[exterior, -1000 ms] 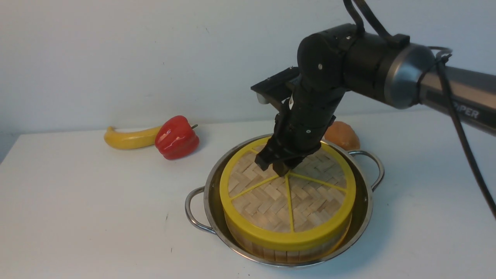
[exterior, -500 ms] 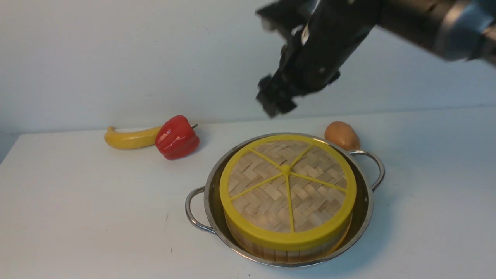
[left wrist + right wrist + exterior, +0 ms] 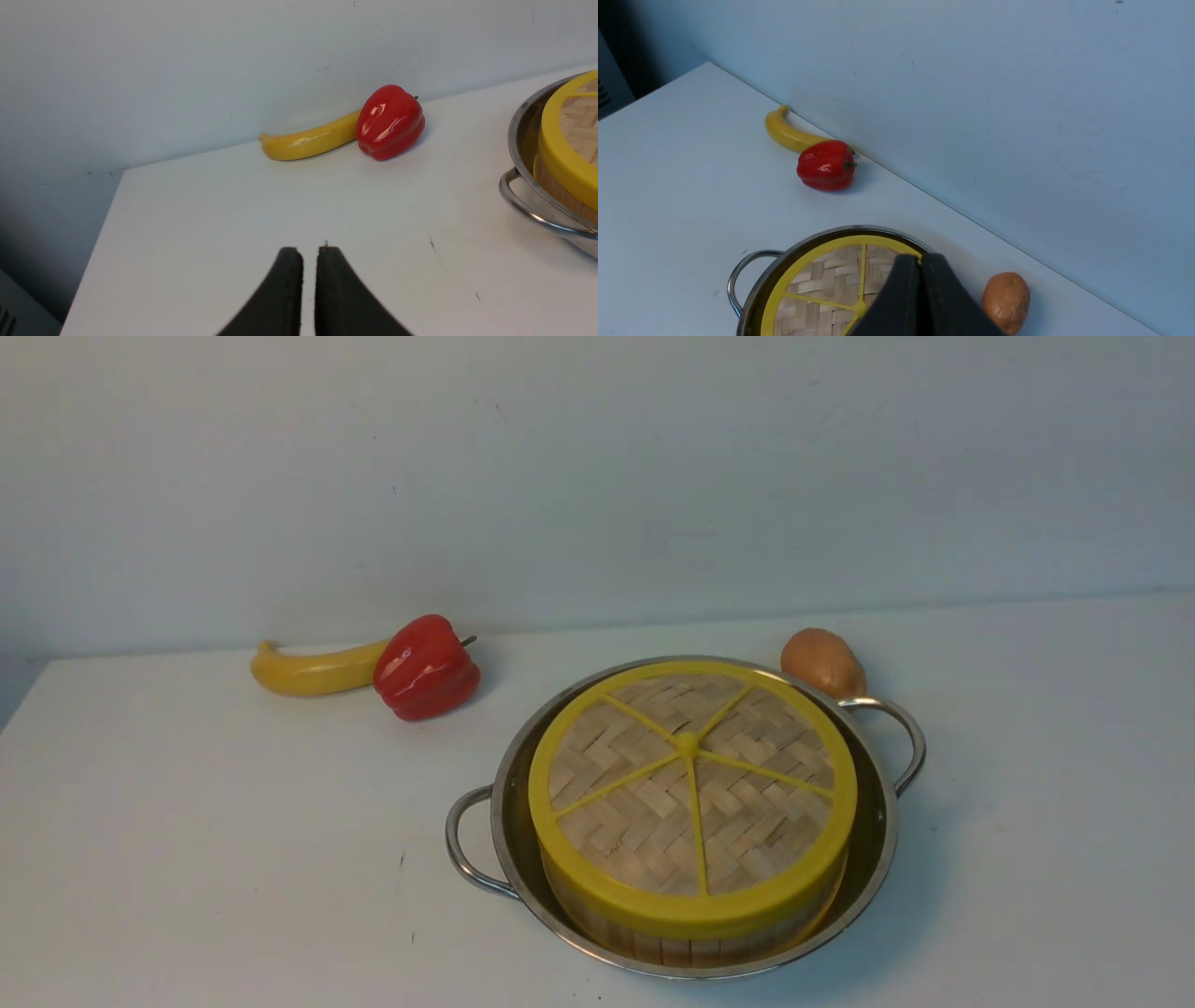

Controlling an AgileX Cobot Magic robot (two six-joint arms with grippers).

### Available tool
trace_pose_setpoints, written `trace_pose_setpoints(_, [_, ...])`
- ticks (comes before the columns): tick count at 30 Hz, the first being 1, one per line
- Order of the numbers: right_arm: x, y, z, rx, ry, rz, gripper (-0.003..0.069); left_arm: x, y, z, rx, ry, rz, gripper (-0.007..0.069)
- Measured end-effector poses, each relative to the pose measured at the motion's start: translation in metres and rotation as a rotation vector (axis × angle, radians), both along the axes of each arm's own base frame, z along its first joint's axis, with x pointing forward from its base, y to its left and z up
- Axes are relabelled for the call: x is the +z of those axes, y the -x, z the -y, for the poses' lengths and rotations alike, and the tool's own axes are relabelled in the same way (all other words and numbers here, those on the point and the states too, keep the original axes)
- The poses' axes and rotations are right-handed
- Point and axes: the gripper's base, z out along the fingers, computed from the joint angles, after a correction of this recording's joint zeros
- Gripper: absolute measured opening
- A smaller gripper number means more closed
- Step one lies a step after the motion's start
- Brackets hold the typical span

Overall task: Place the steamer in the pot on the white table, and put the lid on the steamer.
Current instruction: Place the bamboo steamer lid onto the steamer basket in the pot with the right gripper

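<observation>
The steel pot stands on the white table. The bamboo steamer sits inside it, only its side wall showing. The woven lid with yellow rim and spokes lies flat on the steamer. Pot and lid also show in the left wrist view and the right wrist view. Neither arm shows in the front view. My left gripper is shut and empty, above bare table well left of the pot. My right gripper is shut and empty, high up, on the near side of the lid.
A yellow banana and a red bell pepper lie at the back left by the wall. A brown potato lies just behind the pot's right handle. The table's left edge shows in the left wrist view.
My right gripper let go of the lid's centre knob, rose up and back, and left the front view. The lid stays on the steamer.
</observation>
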Motion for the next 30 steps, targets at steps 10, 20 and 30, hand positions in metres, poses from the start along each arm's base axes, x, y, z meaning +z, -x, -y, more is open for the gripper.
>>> trace_pose_setpoints(10, [0.004,0.056,0.033,0.016,-0.134,0.041,0.0001,0.0,0.0,0.0,0.0,0.0,0.0,0.0052])
trace_pose_setpoints(20, [-0.001,0.055,0.039,-0.023,-0.07,0.088,0.0025,0.0,0.0,0.0,0.0,0.0,0.0,0.0072])
trace_pose_setpoints(30, [-0.072,0.017,0.033,-0.183,0.021,-0.004,0.0057,0.0,0.0,0.0,0.0,0.0,0.0,0.0083])
